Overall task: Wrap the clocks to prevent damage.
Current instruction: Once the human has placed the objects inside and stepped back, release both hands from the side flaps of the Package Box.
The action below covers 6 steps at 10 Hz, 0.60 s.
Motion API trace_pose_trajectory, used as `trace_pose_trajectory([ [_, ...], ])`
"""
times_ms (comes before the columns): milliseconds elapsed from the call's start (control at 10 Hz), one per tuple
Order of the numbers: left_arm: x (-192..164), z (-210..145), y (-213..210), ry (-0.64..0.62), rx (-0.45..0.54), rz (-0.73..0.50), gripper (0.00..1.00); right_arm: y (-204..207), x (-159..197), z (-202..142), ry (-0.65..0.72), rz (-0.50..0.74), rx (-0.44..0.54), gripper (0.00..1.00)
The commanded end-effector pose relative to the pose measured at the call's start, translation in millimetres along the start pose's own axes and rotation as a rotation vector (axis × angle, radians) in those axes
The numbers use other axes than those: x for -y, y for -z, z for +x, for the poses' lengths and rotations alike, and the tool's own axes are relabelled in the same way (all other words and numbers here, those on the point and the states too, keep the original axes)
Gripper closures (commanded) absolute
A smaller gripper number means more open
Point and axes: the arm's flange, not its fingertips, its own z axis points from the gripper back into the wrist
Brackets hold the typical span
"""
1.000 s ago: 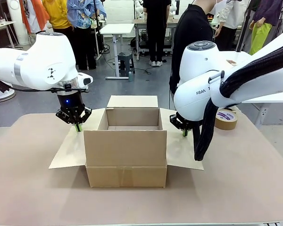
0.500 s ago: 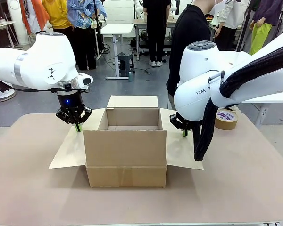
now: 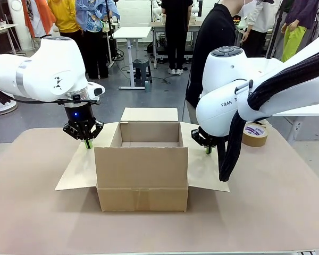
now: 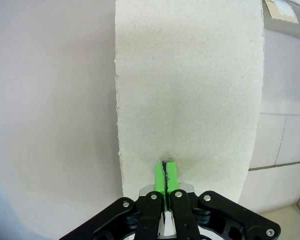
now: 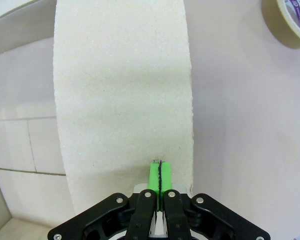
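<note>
An open cardboard box (image 3: 141, 170) stands mid-table with its flaps spread outward. My left gripper (image 3: 87, 143) is shut, its green tips touching the left flap (image 3: 81, 171). The left wrist view has that gripper (image 4: 164, 167) pressed pad to pad on the pale flap (image 4: 190, 90). My right gripper (image 3: 208, 150) is shut too, tips down on the right flap (image 3: 204, 170). In the right wrist view the gripper (image 5: 159, 167) rests on that flap (image 5: 122, 90) with nothing between its pads. The clocks are out of view.
A roll of brown tape (image 3: 254, 134) lies on the table to the right of the box, and it sits at the top corner of the right wrist view as tape (image 5: 290, 22). A person in black (image 3: 212, 48) stands behind the far side. Brown tabletop (image 3: 37, 212) surrounds the box.
Both arms are still. The person in black behind the box has leaned slightly to the left.
</note>
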Motion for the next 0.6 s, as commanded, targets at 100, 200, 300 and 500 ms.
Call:
trace_pose_trajectory([
  [100, 0.0, 0.1, 1.3, -0.006, -0.002, 0.001, 1.0, 0.3, 0.2, 0.1, 0.001, 0.0, 0.0, 0.99],
  [200, 0.0, 0.1, 1.3, -0.006, -0.002, 0.001, 1.0, 0.3, 0.2, 0.1, 0.001, 0.0, 0.0, 0.99],
  [300, 0.0, 0.1, 1.3, -0.006, -0.002, 0.001, 1.0, 0.3, 0.2, 0.1, 0.001, 0.0, 0.0, 0.99],
  [500, 0.0, 0.1, 1.3, -0.006, -0.002, 0.001, 1.0, 0.3, 0.2, 0.1, 0.001, 0.0, 0.0, 0.99],
])
